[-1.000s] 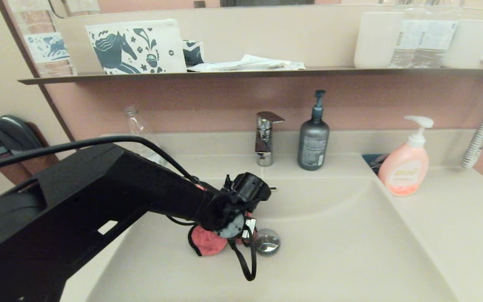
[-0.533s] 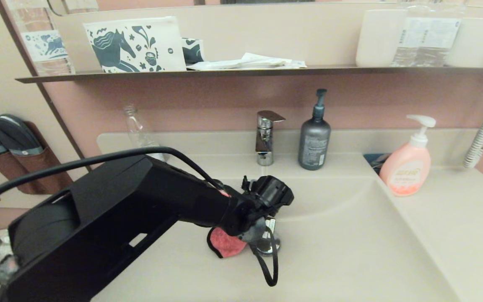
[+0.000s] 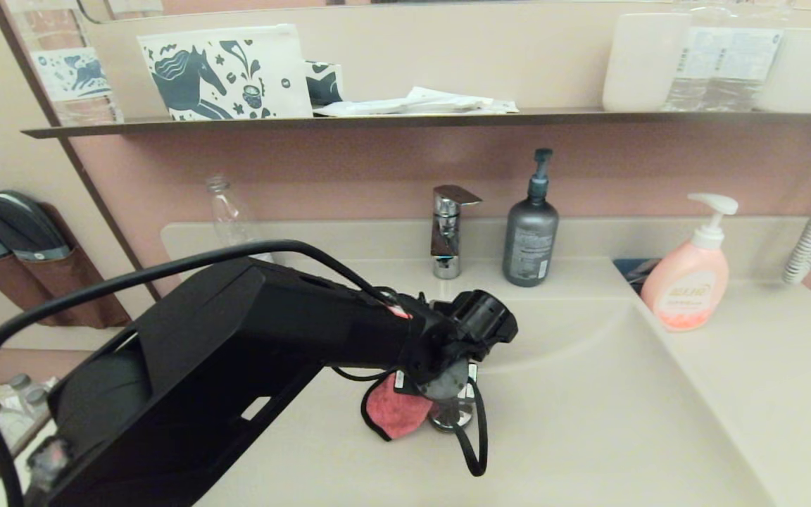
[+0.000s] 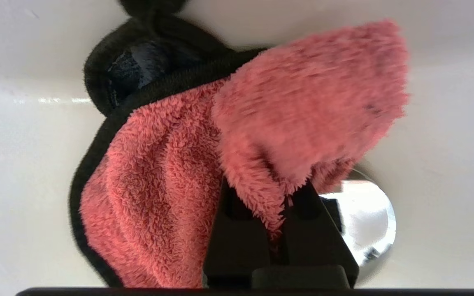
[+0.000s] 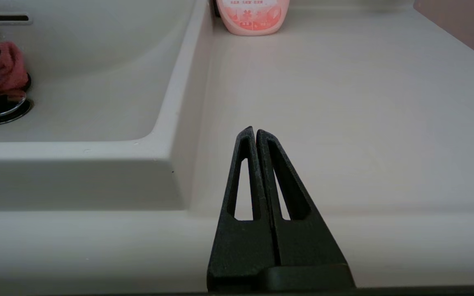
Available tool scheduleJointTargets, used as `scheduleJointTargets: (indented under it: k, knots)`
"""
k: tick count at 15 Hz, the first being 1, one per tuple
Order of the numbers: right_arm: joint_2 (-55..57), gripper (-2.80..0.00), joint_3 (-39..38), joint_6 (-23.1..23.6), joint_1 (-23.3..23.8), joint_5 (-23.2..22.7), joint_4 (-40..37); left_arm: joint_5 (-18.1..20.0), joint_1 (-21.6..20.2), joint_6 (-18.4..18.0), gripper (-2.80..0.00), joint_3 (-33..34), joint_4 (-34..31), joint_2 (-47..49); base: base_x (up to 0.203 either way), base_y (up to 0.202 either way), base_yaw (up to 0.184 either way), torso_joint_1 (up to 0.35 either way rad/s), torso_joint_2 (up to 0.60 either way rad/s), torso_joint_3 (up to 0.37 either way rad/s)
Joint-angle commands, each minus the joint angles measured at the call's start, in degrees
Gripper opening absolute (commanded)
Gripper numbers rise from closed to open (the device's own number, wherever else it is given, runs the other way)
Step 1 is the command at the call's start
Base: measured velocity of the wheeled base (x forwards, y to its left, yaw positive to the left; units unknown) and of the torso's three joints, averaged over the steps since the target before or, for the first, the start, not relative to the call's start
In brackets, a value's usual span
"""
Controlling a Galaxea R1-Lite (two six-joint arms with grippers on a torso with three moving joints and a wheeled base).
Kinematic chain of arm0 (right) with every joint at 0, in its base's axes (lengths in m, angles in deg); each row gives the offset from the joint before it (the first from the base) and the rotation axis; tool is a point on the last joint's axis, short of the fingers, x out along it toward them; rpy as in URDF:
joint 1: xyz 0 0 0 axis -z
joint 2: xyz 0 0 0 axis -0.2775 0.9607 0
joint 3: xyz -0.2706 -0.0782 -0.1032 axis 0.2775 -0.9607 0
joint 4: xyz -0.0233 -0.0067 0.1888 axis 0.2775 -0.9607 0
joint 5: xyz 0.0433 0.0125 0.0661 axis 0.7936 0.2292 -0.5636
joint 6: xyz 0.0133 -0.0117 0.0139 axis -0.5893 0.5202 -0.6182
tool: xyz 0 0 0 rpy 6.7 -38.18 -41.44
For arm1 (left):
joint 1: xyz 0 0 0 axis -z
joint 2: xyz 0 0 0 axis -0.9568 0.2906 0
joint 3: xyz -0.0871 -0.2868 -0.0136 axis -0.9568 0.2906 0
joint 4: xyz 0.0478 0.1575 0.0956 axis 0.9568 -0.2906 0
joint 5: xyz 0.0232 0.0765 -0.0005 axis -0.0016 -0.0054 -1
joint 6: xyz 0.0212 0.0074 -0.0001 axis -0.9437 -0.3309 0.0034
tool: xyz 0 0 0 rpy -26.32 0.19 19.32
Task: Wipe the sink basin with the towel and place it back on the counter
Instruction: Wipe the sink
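Note:
My left gripper (image 4: 280, 189) is shut on the coral-pink towel (image 4: 171, 176), whose black trim runs along one side. It hangs low in the beige sink basin (image 3: 588, 422), right over the chrome drain plug (image 4: 364, 222). In the head view the towel (image 3: 391, 414) shows under my left wrist, beside the drain plug (image 3: 451, 419). My right gripper (image 5: 255, 133) is shut and empty, parked low over the counter (image 5: 344, 102) right of the basin. From the right wrist view the towel (image 5: 2, 78) and the overflow slot (image 5: 8, 17) are far off.
A chrome tap (image 3: 448, 232) and a grey pump bottle (image 3: 530, 232) stand behind the basin. A pink soap dispenser (image 3: 687, 282) stands on the right counter. A clear bottle (image 3: 229, 218) is at the back left. A shelf (image 3: 405, 120) with cups runs above.
My left arm has carried the towel rightward across the basin floor, from left of the drain plug to over it. The right gripper shows in no earlier frame.

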Motion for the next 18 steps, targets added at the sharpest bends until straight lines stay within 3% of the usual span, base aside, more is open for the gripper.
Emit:
scheduleJointTargets:
  k: [1, 10, 18]
  knots:
    - [0.09, -2.8, 0.0, 0.02, -0.01, 0.0, 0.01, -0.03, 5.68, 1.17, -2.8, -0.71, -1.48, -0.88, 0.0, 0.0, 0.0, 0.0, 0.0, 0.0]
    - [0.09, -2.8, 0.0, 0.02, -0.01, 0.0, 0.01, -0.21, 10.15, 7.3, -2.8, 3.04, -11.7, -7.03, 0.0, 0.0, 0.0, 0.0, 0.0, 0.0]
    - [0.09, -2.8, 0.0, 0.02, -0.01, 0.0, 0.01, -1.47, 9.59, 8.15, -2.8, 17.85, -13.17, -15.31, 0.0, 0.0, 0.0, 0.0, 0.0, 0.0]
